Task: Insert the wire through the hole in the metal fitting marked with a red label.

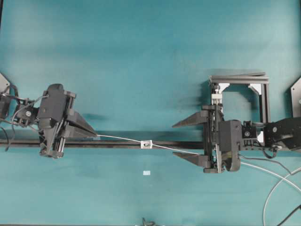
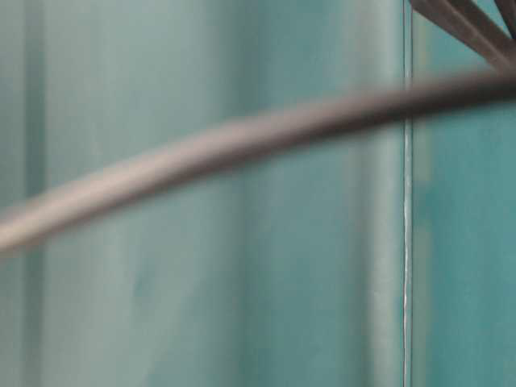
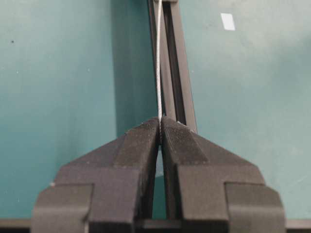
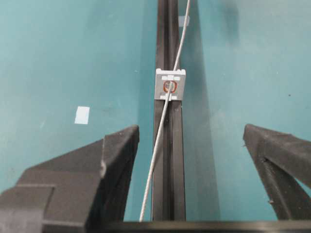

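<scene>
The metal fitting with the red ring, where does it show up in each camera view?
Overhead: metal fitting at centre, on the black rail.
Table-level: not in view.
Left wrist: not in view.
Right wrist: upper centre, on the rail, the wire passing through it.
Shared landmark: the black rail.

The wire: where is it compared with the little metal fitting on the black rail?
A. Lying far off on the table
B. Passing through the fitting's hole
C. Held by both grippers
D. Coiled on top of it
B: the wire comes out both sides of the fitting, through its red-ringed hole.
</scene>
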`<state>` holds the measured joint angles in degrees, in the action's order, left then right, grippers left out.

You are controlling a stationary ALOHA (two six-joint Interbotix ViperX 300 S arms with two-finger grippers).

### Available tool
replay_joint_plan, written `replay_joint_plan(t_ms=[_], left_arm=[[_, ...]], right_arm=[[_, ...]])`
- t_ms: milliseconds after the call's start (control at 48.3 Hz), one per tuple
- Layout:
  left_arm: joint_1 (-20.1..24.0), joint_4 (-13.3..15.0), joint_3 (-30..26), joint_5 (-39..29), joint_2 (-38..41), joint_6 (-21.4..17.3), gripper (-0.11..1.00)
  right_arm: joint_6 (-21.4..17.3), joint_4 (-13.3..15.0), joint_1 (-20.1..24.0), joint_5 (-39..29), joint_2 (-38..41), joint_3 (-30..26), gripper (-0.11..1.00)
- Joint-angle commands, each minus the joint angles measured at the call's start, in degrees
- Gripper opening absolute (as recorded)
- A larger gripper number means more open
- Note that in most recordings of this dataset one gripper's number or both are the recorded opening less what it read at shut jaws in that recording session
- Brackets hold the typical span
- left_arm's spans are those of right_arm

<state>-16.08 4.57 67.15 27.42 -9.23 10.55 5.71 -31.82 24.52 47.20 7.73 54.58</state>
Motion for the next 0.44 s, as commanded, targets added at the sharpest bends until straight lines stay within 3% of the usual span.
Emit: replay_joint_plan(t_ms=[0, 414], left_arm=[[-0.26, -0.09, -0.44, -0.09, -0.88, 0.09, -0.1], [0.09, -1.05, -0.97, 0.53, -0.62, -0.53, -0.1]], right_arm=[[0.09, 0.18, 0.18, 0.26, -1.32, -0.35, 0.96], [0.09, 0.18, 0.18, 0.26, -1.32, -0.35, 0.96]])
